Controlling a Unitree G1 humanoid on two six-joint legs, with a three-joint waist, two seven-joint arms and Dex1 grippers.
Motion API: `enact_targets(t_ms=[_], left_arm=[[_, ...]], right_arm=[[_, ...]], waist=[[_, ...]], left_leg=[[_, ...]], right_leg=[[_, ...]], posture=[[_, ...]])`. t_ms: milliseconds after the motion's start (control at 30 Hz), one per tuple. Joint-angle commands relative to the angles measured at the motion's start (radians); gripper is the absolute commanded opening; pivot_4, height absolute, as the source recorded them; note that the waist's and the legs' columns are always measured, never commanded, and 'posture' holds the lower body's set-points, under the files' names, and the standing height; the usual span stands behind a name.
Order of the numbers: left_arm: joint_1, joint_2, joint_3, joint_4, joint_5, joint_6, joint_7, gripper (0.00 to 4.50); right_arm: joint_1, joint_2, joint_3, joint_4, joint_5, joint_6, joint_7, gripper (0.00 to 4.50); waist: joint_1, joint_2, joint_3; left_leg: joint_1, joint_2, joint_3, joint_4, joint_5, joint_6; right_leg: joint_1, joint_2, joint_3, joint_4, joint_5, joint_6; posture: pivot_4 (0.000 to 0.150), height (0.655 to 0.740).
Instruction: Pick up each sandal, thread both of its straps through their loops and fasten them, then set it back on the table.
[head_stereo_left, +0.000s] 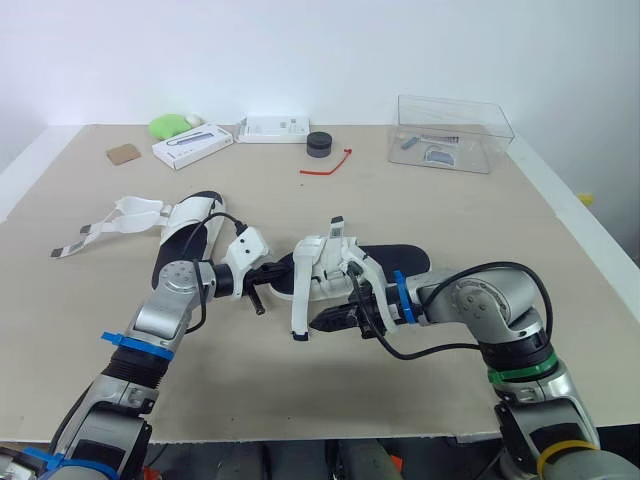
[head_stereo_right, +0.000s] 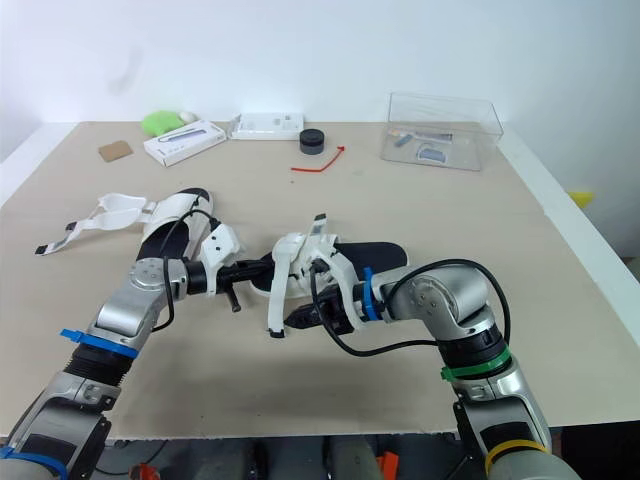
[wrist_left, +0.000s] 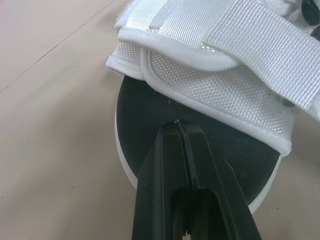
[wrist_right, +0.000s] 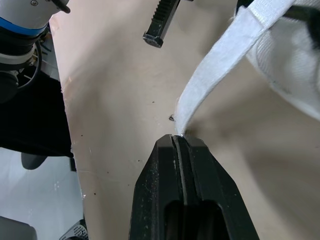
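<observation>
The sandal (head_stereo_left: 330, 262) is white woven webbing over a black footbed; the far lump (head_stereo_left: 168, 126) is green, perhaps cloth.

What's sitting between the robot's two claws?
The sandal: the shut left gripper touches its sole's end, and the right gripper pinches its loose strap. Both eye views show it.

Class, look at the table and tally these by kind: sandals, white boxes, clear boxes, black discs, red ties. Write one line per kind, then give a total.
Sandals: 2
White boxes: 2
Clear box: 1
Black disc: 1
Red tie: 1
Total: 7
</observation>
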Motion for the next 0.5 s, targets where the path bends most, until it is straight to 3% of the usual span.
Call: enact_targets(t_ms=[33, 267, 367, 500], left_arm=[[0.035, 0.004, -0.026, 0.020, 0.027, 0.028, 0.003, 0.00], [0.032, 0.005, -0.025, 0.022, 0.028, 0.027, 0.004, 0.00], [0.029, 0.005, -0.026, 0.024, 0.028, 0.027, 0.004, 0.00], [0.025, 0.003, -0.028, 0.028, 0.030, 0.025, 0.004, 0.00]], right_arm=[[-0.017, 0.004, -0.031, -0.026, 0.021, 0.008, -0.006, 0.10], [-0.025, 0.002, -0.037, -0.037, 0.023, 0.006, -0.013, 0.10], [-0.028, 0.007, -0.044, -0.042, 0.030, 0.011, -0.019, 0.86], [-0.028, 0.040, -0.050, -0.032, 0.021, 0.007, -0.052, 2.56]], waist=[[0.000, 0.000, 0.000], [0.000, 0.000, 0.000], [0.000, 0.000, 0.000], [0.000, 0.000, 0.000]], left_leg=[[0.000, 0.000, 0.000, 0.000, 0.000, 0.000], [0.000, 0.000, 0.000, 0.000, 0.000, 0.000], [0.000, 0.000, 0.000, 0.000, 0.000, 0.000], [0.000, 0.000, 0.000, 0.000, 0.000, 0.000]], right_leg=[[0.000, 0.000, 0.000, 0.000, 0.000, 0.000], [0.000, 0.000, 0.000, 0.000, 0.000, 0.000], [0.000, 0.000, 0.000, 0.000, 0.000, 0.000], [0.000, 0.000, 0.000, 0.000, 0.000, 0.000]], posture=[[0.150, 0.7400], [0.150, 0.7400], [0.150, 0.7400], [0.150, 0.7400]])
